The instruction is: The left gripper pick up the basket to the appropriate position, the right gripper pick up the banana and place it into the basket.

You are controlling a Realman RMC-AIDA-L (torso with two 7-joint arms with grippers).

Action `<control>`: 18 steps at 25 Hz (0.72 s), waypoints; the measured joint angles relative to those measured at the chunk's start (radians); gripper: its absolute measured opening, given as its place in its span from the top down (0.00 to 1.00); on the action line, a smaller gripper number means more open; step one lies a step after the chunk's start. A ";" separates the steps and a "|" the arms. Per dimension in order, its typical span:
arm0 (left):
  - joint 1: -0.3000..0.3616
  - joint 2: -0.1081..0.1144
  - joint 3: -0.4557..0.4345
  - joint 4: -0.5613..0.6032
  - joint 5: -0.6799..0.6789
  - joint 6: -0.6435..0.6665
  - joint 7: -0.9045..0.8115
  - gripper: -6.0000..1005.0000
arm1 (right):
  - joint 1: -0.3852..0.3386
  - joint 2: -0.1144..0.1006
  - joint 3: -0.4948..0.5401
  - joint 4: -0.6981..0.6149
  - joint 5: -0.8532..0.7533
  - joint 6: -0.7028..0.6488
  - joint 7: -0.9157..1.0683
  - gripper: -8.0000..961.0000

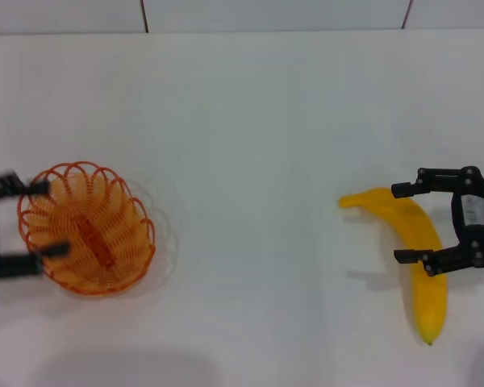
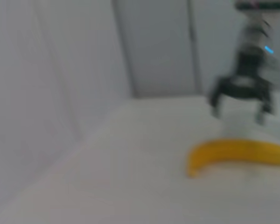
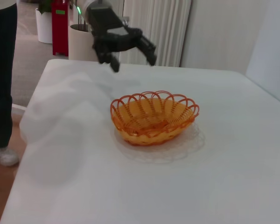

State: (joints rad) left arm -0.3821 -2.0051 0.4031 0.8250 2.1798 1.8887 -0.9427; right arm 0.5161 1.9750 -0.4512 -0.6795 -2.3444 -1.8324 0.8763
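Observation:
The orange wire basket [image 1: 97, 234] stands empty on the left of the white table, also seen in the right wrist view as the basket [image 3: 154, 116]. My left gripper [image 1: 56, 218] is open at its left rim, one finger on each side of that end. From the right wrist camera the left gripper [image 3: 133, 64] hangs above and behind the basket, apart from it. The yellow banana [image 1: 427, 298] lies on the right. My right gripper [image 1: 405, 224] is open, its fingers above the banana. In the left wrist view the right gripper [image 2: 239, 114] hovers just over the banana [image 2: 238, 154].
A faint lacy shadow [image 3: 177, 149] lies under the basket. A person's leg [image 3: 2, 70] stands beside the table's edge, with a red object [image 3: 60, 21] and white pots behind. Bare tabletop [image 1: 250, 201] lies between basket and banana.

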 joint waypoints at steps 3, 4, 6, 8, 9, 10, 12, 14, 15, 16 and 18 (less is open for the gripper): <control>-0.014 -0.002 -0.134 0.025 -0.036 0.006 -0.062 0.14 | 0.000 0.000 0.000 0.000 0.000 0.001 0.001 0.10; -0.021 -0.003 -0.178 0.046 -0.051 0.006 -0.113 0.15 | 0.000 0.000 0.000 0.000 0.000 0.001 0.001 0.10; -0.038 -0.001 -0.241 0.100 -0.066 0.003 -0.239 0.15 | 0.001 0.001 0.000 0.000 0.000 0.002 0.001 0.10; -0.067 0.018 -0.264 0.144 -0.057 -0.006 -0.389 0.15 | 0.001 0.001 0.001 0.000 0.001 0.002 0.000 0.10; -0.081 0.031 -0.264 0.156 -0.049 -0.011 -0.447 0.15 | 0.001 0.001 0.002 0.000 0.001 0.002 0.000 0.10; -0.096 0.046 -0.263 0.159 -0.034 -0.016 -0.502 0.15 | 0.001 0.001 0.002 0.000 0.001 0.002 0.000 0.10; -0.137 0.079 -0.258 0.164 0.019 -0.026 -0.607 0.15 | 0.001 0.001 0.002 0.000 0.000 0.002 0.000 0.10; -0.188 0.111 -0.258 0.165 0.107 -0.031 -0.666 0.15 | 0.004 0.001 0.001 0.000 0.000 0.002 0.000 0.10; -0.210 0.122 -0.256 0.166 0.145 -0.031 -0.683 0.15 | 0.007 0.001 0.001 0.000 0.000 0.002 0.000 0.10; -0.243 0.137 -0.250 0.167 0.210 -0.031 -0.712 0.15 | 0.009 0.001 0.000 0.000 0.000 0.002 0.001 0.10; -0.301 0.156 -0.225 0.167 0.314 -0.036 -0.756 0.15 | 0.014 0.000 0.000 0.000 0.000 0.002 0.004 0.10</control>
State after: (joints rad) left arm -0.6829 -1.8496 0.1781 0.9918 2.4940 1.8526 -1.6982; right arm 0.5298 1.9751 -0.4510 -0.6795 -2.3439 -1.8300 0.8806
